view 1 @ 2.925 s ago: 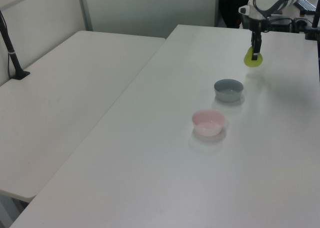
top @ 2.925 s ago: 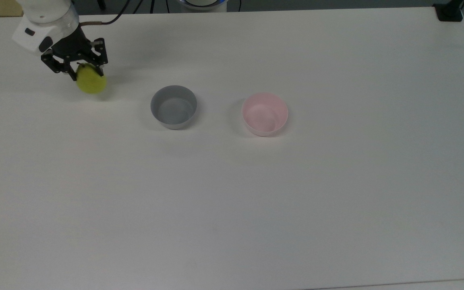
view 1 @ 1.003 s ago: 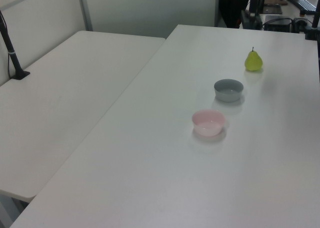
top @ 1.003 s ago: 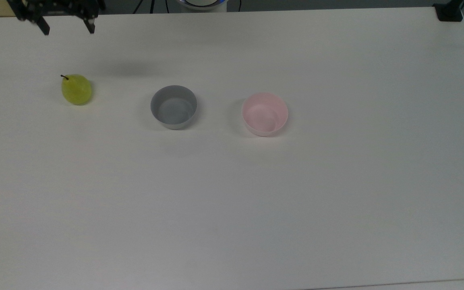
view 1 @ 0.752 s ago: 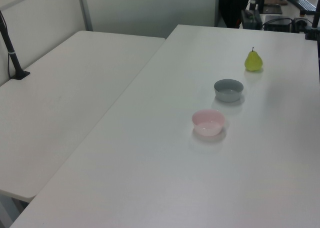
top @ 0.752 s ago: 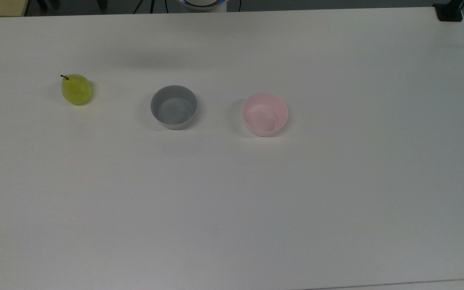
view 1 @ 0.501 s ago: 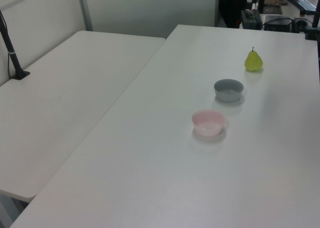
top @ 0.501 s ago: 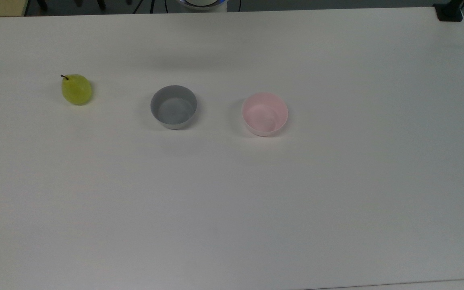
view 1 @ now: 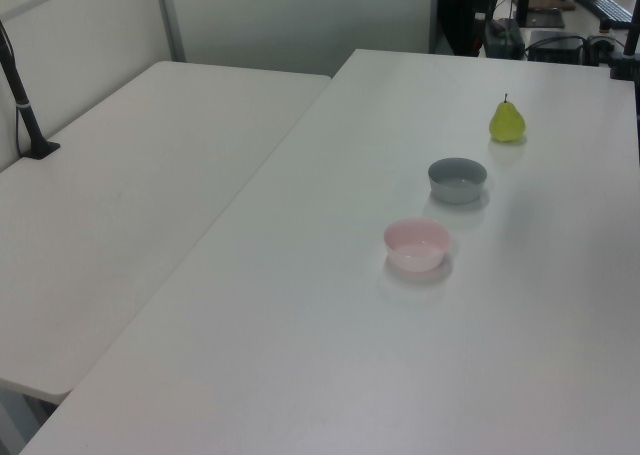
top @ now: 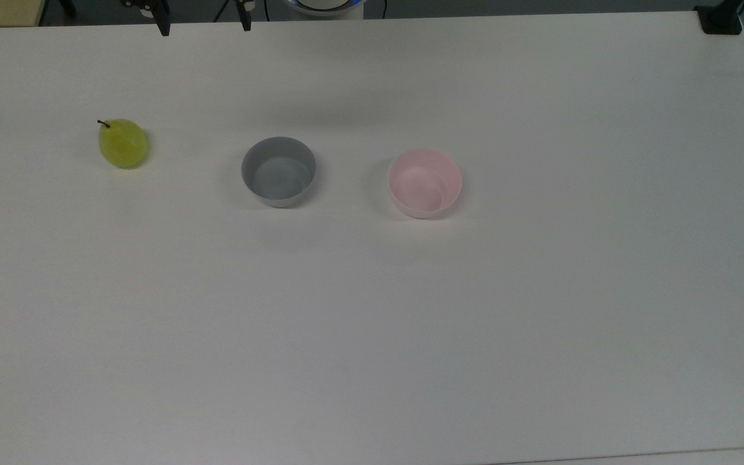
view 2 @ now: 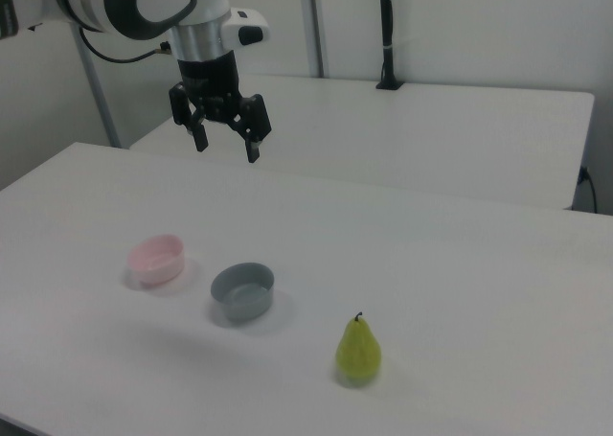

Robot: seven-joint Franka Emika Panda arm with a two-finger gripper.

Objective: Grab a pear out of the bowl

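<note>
Gripper (view 2: 227, 146) high above the table (view 2: 460, 292), pointing down, fingers spread and empty, well apart from the pear (view 2: 358, 352)

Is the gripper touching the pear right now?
Apart. In the right view the gripper hangs open, high above the table, while the pear stands upright on the table well away from it.

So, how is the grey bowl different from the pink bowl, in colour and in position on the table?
The grey bowl is grey inside and out, while the pink bowl is pale pink inside and out. In the top view the grey bowl sits between the pear and the pink bowl, so the grey bowl is nearer the pear. Both are round, upright, empty and similar in size.
</note>
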